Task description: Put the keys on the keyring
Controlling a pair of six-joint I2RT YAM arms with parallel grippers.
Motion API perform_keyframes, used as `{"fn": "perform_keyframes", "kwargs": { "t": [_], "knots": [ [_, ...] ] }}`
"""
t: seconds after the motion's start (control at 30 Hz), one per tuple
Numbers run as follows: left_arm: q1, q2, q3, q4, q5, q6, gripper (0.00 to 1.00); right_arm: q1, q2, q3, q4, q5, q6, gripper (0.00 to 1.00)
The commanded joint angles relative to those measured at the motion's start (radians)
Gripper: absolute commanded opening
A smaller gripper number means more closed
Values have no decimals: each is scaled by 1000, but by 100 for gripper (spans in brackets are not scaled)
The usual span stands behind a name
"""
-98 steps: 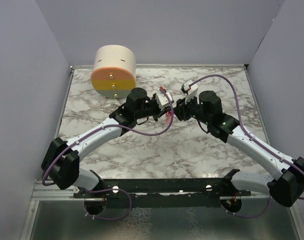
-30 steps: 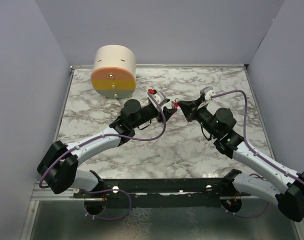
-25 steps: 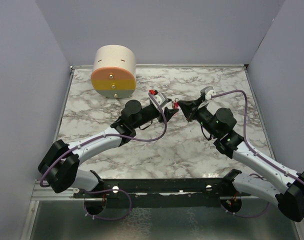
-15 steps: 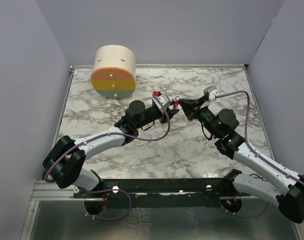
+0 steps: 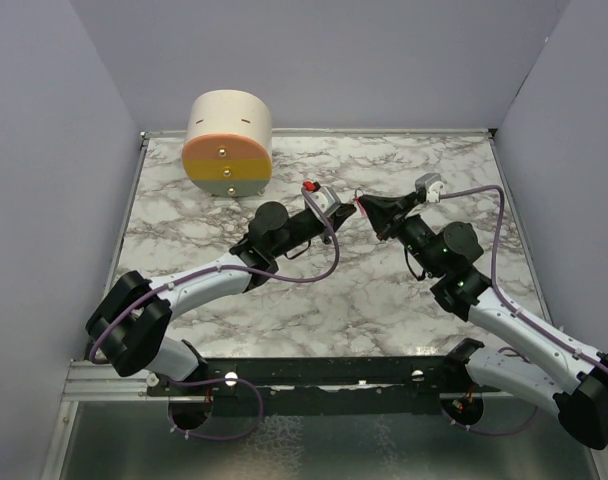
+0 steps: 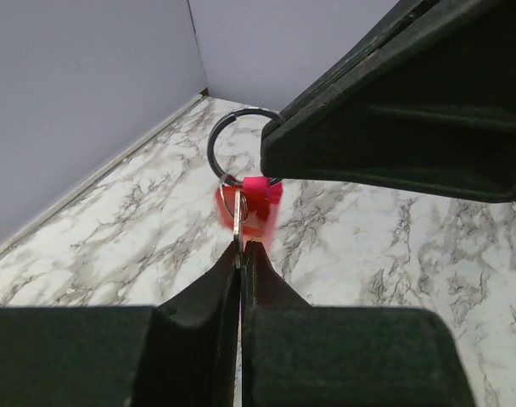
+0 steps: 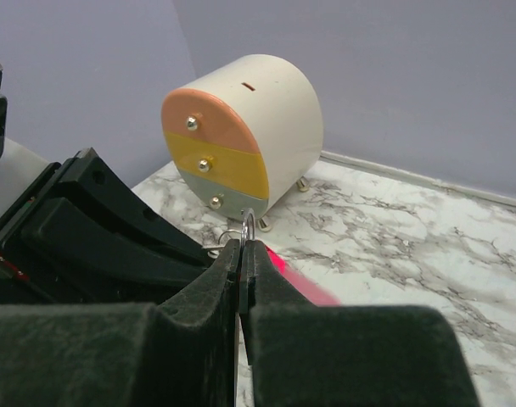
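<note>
Above the middle of the marble table (image 5: 314,300), the two grippers meet tip to tip so ring and key can be worked in the air. The right gripper (image 7: 241,250) has its jaws pressed together on the rim of the keyring (image 6: 214,144), bracing it with its pink strip (image 6: 262,188) dangling. The left gripper (image 6: 241,254) pinches the silver key (image 6: 249,222) edge-on just below the ring, apparently to feed it on.

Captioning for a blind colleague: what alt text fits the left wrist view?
The left pincer is closed on the silver key, just below the dark keyring, which the right pincer clamps from the upper right. Marble table and lilac walls lie behind.
</note>
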Motion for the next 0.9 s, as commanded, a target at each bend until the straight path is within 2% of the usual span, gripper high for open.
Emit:
{"fn": "perform_keyframes", "kwargs": {
  "t": [0.0,0.27,0.67,0.87],
  "knots": [
    [-10,-10,1,59,13,-4,0,3,-8,-21,46,0,15,1],
    [-16,6,-2,61,17,-20,0,3,0,-36,100,11,42,1],
    [-39,44,0,70,43,-67,0,3,39,-115,373,24,97,1],
    [-50,38,-2,70,41,-89,0,3,85,-97,426,43,72,1]
  ]
}}
